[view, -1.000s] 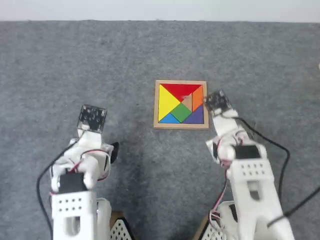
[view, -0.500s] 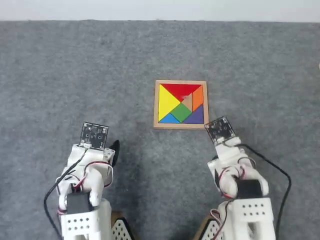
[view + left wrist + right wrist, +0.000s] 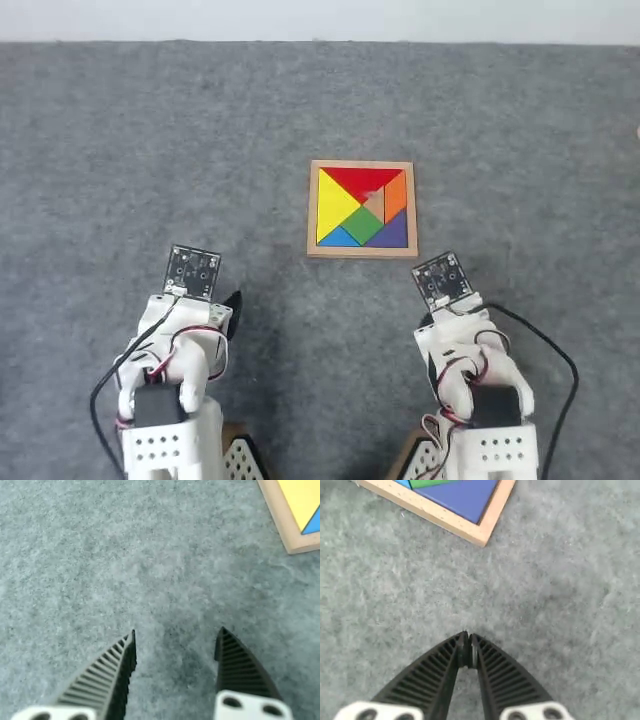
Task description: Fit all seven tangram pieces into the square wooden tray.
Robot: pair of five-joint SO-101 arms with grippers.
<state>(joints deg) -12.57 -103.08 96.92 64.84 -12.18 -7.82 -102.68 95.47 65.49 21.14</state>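
The square wooden tray [image 3: 312,208] lies past the middle of the table, packed with coloured pieces: a red triangle [image 3: 360,181], a yellow triangle [image 3: 333,208], orange [image 3: 398,194], green [image 3: 363,225], blue [image 3: 339,238] and purple [image 3: 394,233] pieces, and a tan patch [image 3: 374,205] at the centre. My left gripper [image 3: 177,634] hangs open over bare mat, with a tray corner [image 3: 292,542] off to one side. Over the mat just short of the tray's near right corner [image 3: 481,535], my right gripper [image 3: 468,639] is shut and holds nothing; the purple piece [image 3: 465,495] lies beyond it.
Grey felt mat [image 3: 150,150] covers the whole table, with wide free room left of and behind the tray. The left arm [image 3: 180,330] and the right arm [image 3: 462,345] sit folded back at the near edge, a cable looping beside the right one.
The right arm has drawn back from the tray's right edge toward the near side. The left arm has also pulled back slightly. The tray and pieces have not moved.
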